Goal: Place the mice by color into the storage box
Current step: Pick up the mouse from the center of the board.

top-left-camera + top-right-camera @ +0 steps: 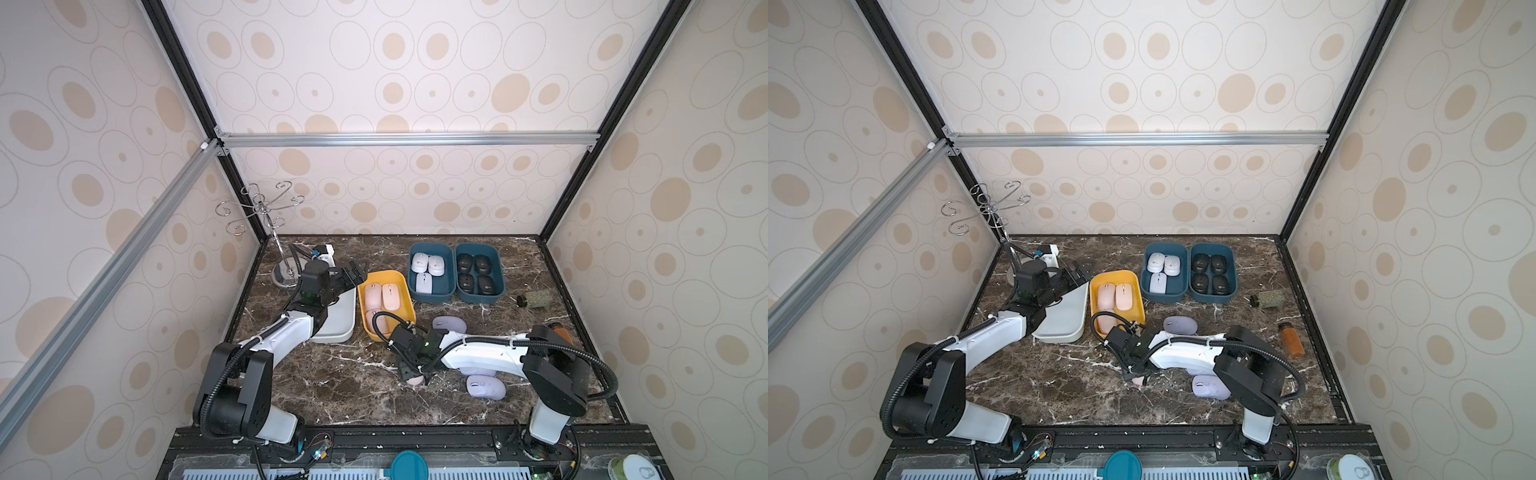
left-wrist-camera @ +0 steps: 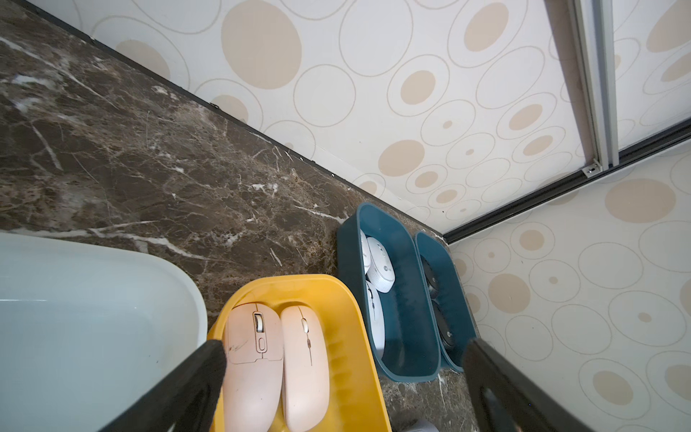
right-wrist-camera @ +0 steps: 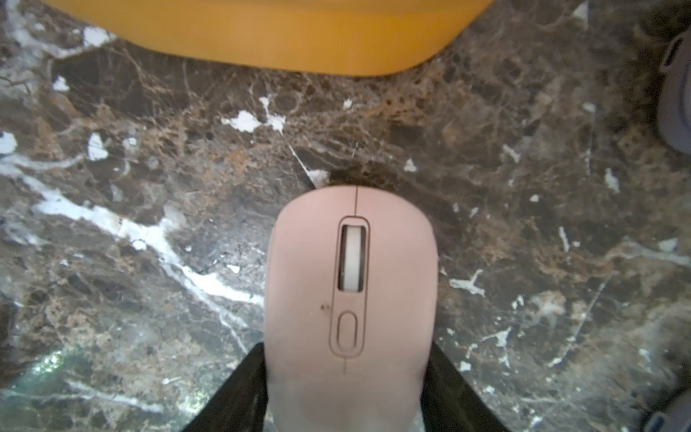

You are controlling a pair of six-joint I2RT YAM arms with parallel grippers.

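A: Where's the pink mouse [image 3: 349,284]?
B: Flat on the marble table [image 3: 149,187], nose toward the yellow box [image 3: 261,33], just short of its wall. Not lifted, as far as can be seen.
A: And the R gripper [image 3: 346,348]?
B: It straddles the tail end, jaws drawn in roughly halfway, fingers [image 3: 243,389] against both flanks. Side hold prob. because the top's too smooth & domed to pinch.
A: Why beside that box?
B: Other pinks [image 1: 390,296] lie in it already, so it's evidently the pink bin. Whites [image 1: 430,266] & blacks [image 1: 476,272] sit in the two teal boxes [image 1: 430,296], farther back.
A: L gripper [image 1: 358,271]?
B: Spread wide, nothing in it, hanging above the far ends of the grey box [image 1: 338,324] & the yellow one. Prob. keeping out of the R arm's way.
A: What's left?
B: Lavender mice [image 1: 449,324] on the table near the R arm. The grey box looks bare, so likely theirs.
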